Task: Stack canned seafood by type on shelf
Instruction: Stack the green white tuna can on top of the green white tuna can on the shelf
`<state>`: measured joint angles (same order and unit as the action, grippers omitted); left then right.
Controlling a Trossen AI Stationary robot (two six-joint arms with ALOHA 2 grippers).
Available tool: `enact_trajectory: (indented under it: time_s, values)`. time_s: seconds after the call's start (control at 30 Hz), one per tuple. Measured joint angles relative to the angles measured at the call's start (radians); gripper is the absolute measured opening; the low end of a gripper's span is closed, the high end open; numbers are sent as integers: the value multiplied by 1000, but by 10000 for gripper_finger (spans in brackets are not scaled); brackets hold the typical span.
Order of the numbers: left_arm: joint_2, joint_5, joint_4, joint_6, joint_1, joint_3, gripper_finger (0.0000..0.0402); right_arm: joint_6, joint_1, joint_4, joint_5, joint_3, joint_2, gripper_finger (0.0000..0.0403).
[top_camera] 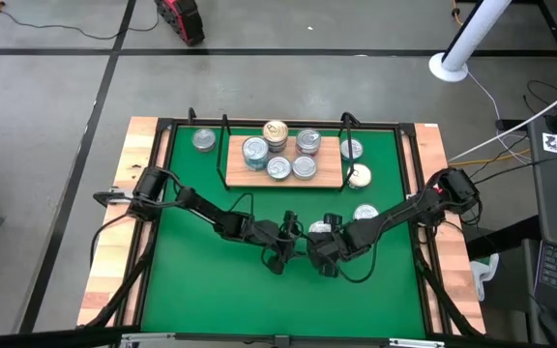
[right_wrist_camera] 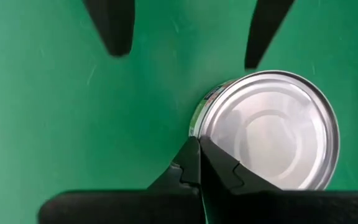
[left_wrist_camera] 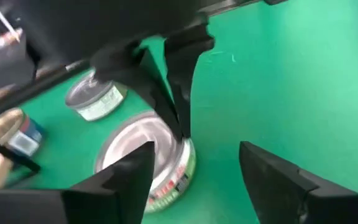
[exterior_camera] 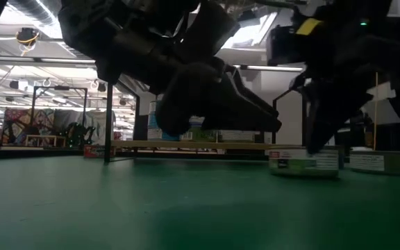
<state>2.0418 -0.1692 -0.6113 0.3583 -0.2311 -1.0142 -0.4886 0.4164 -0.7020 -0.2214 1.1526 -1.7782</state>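
Low in the centre of the high view, the left end effector [top_camera: 285, 244] stands open beside a silver-lidded tin [top_camera: 318, 229], where the closed right end effector [top_camera: 323, 253] touches its rim. Farther up, loose tins [top_camera: 366, 214] lie before the shelf [top_camera: 327, 179], which carries stacked cans [top_camera: 276, 134].

We see a green mat [top_camera: 211, 280] w/ a wooden shelf [top_camera: 329, 176] at its far side. Approx five tins [top_camera: 278, 168] sit on the shelf, one stack taller. Loose tins on the mat: far left [top_camera: 203, 141], right of shelf [top_camera: 359, 176], mid-mat [top_camera: 366, 213].
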Motion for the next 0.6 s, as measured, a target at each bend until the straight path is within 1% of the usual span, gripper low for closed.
enact_trajectory:
  time_s: [0.13, 0.27, 0.4, 0.47, 0.6]
  values:
    - [0, -2, 14, 120, 3, 0, 247, 0, -25, 34, 16, 0, 0, 1]
    - [0, -3, 34, 214, 3, 0, 251, 0, -44, 65, 29, 0, 0, 1]
    - [2, -13, 34, 243, 5, 0, 252, 1, -52, 92, 37, 1, 1, 1]
    - [3, -26, 54, 247, 6, 0, 252, 1, -51, 107, 55, 1, 1, 0]
    - [4, -43, 83, 247, 6, 0, 252, 2, -51, 107, 58, 21, 1, 0]
